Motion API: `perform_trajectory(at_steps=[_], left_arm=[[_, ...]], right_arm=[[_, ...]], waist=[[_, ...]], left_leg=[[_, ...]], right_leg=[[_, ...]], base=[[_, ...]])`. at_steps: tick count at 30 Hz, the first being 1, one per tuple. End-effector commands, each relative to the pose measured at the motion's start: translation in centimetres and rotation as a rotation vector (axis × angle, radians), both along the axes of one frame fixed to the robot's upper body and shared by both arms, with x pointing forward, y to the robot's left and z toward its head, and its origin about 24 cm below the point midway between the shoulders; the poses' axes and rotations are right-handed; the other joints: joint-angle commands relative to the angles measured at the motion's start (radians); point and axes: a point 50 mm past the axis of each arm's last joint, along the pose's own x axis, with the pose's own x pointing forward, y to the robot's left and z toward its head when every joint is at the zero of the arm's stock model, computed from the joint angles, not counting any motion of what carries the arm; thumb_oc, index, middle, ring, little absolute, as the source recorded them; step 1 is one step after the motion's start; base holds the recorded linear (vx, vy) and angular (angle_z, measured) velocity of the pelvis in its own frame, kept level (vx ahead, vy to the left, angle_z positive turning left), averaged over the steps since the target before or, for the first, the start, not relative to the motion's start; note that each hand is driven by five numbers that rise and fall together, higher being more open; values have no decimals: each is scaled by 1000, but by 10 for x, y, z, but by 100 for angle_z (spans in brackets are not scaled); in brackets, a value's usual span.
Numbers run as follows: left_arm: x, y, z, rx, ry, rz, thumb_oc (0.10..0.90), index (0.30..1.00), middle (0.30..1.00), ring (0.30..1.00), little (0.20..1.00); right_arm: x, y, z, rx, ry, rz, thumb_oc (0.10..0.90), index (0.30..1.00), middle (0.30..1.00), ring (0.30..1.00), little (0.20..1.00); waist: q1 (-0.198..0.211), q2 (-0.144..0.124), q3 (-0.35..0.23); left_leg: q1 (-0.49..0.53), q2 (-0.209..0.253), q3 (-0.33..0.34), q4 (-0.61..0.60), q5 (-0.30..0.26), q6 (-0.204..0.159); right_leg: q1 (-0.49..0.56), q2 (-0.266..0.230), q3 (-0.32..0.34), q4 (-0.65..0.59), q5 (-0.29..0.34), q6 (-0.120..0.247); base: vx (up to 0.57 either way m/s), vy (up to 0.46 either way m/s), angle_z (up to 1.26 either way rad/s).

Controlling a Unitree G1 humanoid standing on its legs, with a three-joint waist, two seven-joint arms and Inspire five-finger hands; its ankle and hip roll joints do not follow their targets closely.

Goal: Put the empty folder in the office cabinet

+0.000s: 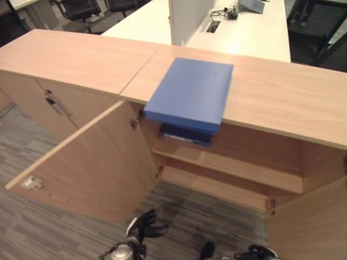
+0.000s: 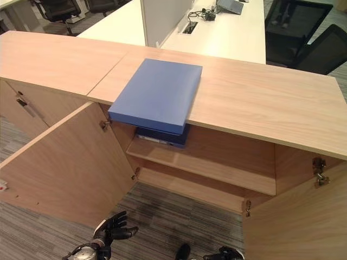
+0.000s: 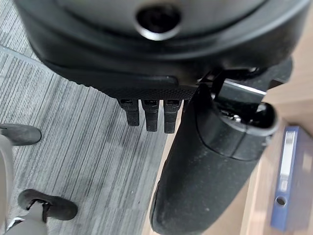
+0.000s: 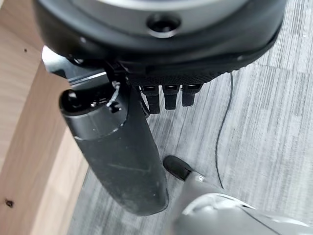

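Observation:
A light blue folder [image 1: 190, 92] lies flat on the wooden cabinet's top [image 1: 282, 97], with its near end overhanging the front edge. Under it, a darker blue folder [image 1: 187, 134] lies on the upper shelf [image 1: 233, 168] inside the cabinet; its spine [image 3: 283, 181] appears in the left wrist view. Both cabinet doors stand open, the left door [image 1: 92, 162] and the right door [image 1: 309, 222]. My left hand [image 1: 143, 227] hangs low over the carpet in front of the cabinet, open and holding nothing. My right hand [image 1: 259, 252] is low to the right, its fingers [image 4: 168, 95] straight and free.
A closed cabinet section with a handle [image 1: 54, 105] adjoins on the left. Behind the cabinet stand white desks [image 1: 249, 32] with a divider panel [image 1: 187, 19] and office chairs [image 1: 81, 8]. Grey carpet [image 1: 206, 216] lies in front of the open doors.

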Motion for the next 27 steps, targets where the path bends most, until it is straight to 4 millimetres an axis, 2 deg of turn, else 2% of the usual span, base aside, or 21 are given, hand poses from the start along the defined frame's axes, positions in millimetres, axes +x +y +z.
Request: perform_trajectory(at_steps=[1,2,3,8,16,17,18,21,24,25,26,27], left_arm=[[8,6,16,-16,-116,2,800,900,900,900,900],[8,6,16,-16,-116,2,800,900,900,900,900],[9,6,19,-12,-138,15,800,900,900,900,900],[10,3,19,-47,-140,53,800,900,900,900,900],[14,5,36,-106,-229,140,800,900,900,900,900],[18,13,58,-115,-338,150,800,900,900,900,900],[18,13,59,-114,-337,150,800,900,900,900,900],[25,27,100,-107,-548,234,800,900,900,900,900],[32,45,160,73,-818,255,800,900,900,900,900],[37,53,199,227,-991,257,800,900,900,900,900],[36,53,199,229,-992,257,800,900,900,900,900],[39,54,219,298,-1088,261,800,900,900,900,900]], right_arm=[[9,-6,4,-22,-40,19,800,900,900,900,900],[9,-6,4,-22,-40,19,800,900,900,900,900],[8,-1,3,-11,-43,9,800,900,900,900,900],[2,5,-1,-8,-19,14,800,900,900,900,900],[-6,10,-4,10,3,-39,800,900,900,900,900],[-4,8,-3,4,3,-54,800,900,900,900,900],[-4,8,-3,4,3,-53,800,900,900,900,900],[-3,9,-3,11,-4,-81,800,900,900,900,900],[-7,13,-5,19,-1,-109,800,900,900,900,900],[-11,18,-7,32,3,-114,800,900,900,900,900],[-10,19,-7,32,3,-114,800,900,900,900,900],[-12,23,-8,39,4,-104,800,900,900,900,900]], waist=[[26,-1,-14],[26,-1,-14],[27,10,-38],[24,13,-56],[36,6,-72],[51,11,-75],[50,11,-75],[67,14,-71],[85,11,-66],[92,10,-65],[90,7,-65],[92,3,-64]], left_leg=[[-8,-6,9,-167,11,57],[-7,-6,9,-167,11,57],[36,9,0,-259,43,59],[83,24,2,-334,78,61],[100,30,-5,-342,61,63],[108,28,-8,-342,55,65],[109,28,-8,-342,55,65],[118,26,-16,-342,53,66],[122,23,-29,-342,47,65],[129,26,-33,-342,36,62],[125,23,-34,-342,42,63],[128,23,-34,-342,38,62]], right_leg=[[29,-34,54,41,-20,142],[30,-34,54,41,-20,142],[46,-20,68,26,-15,145],[57,-6,77,1,-4,147],[70,8,79,-47,13,158],[80,3,75,-47,9,162],[81,3,75,-47,9,163],[97,-1,70,-47,4,164],[107,-4,61,-47,0,164],[114,-3,58,-47,-7,165],[111,-7,57,-47,-3,165],[114,-8,57,-47,-4,165]], base=[[24,22,-34],[110,63,-46],[112,64,-52],[57,27,-25],[34,17,5],[34,39,6],[44,51,5],[30,25,10],[33,7,12],[31,0,8],[28,-6,6],[0,0,0]])
